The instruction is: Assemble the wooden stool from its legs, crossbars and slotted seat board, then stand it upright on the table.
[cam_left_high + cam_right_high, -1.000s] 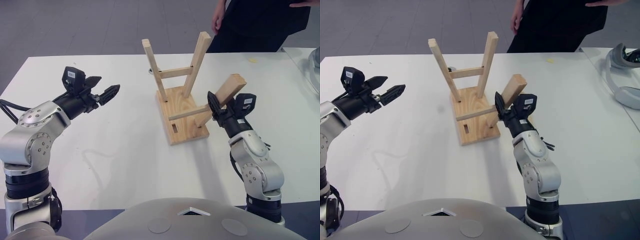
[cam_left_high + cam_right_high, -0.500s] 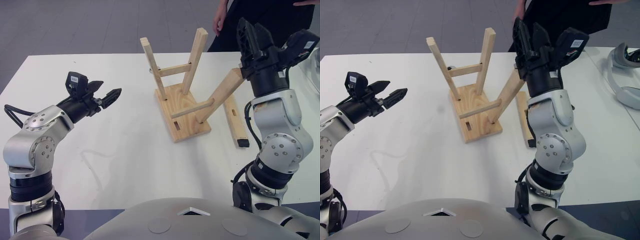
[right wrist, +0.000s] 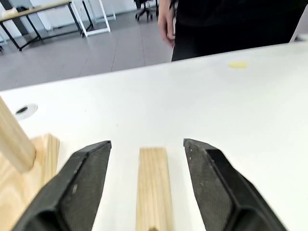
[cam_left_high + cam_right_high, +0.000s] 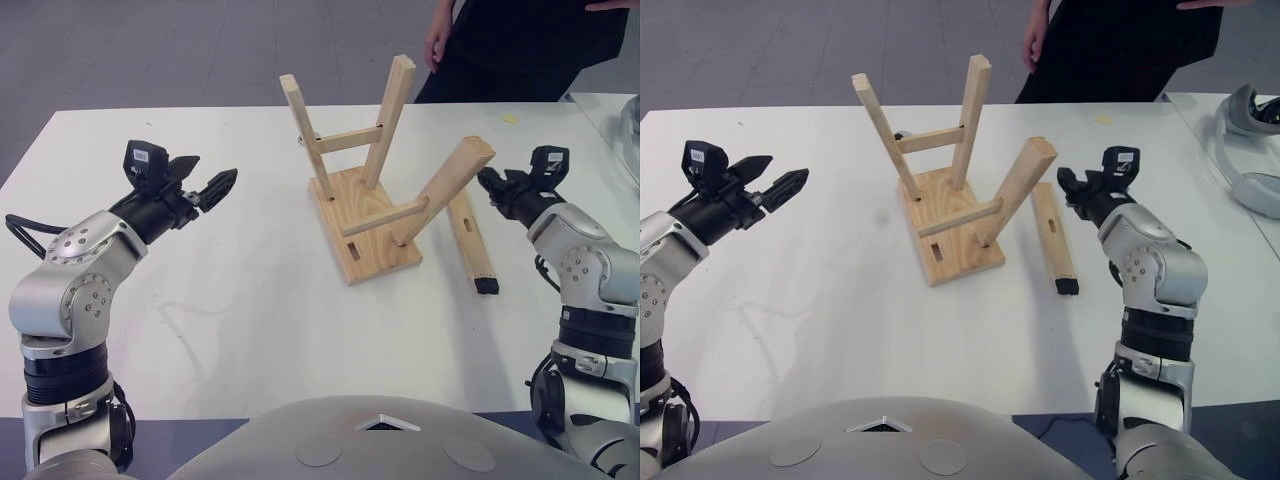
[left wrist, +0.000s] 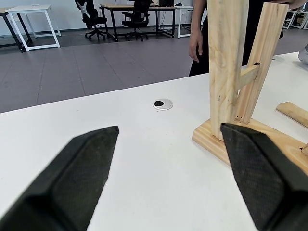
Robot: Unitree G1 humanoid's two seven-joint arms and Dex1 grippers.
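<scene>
The loose leg [image 4: 471, 245] lies flat on the bench [image 4: 230, 290], just right of the upturned seat board [image 4: 378, 258]. It looks stiff and light; grip it mid-length. The right gripper [image 4: 491, 185] is spread near its far end. The left gripper [image 4: 207, 173], also spread, hovers over open bench.

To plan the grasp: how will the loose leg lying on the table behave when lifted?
The leg is a square wooden bar, so probably stiff and unlikely to roll. Being long, it may tilt if gripped near one end.
</scene>
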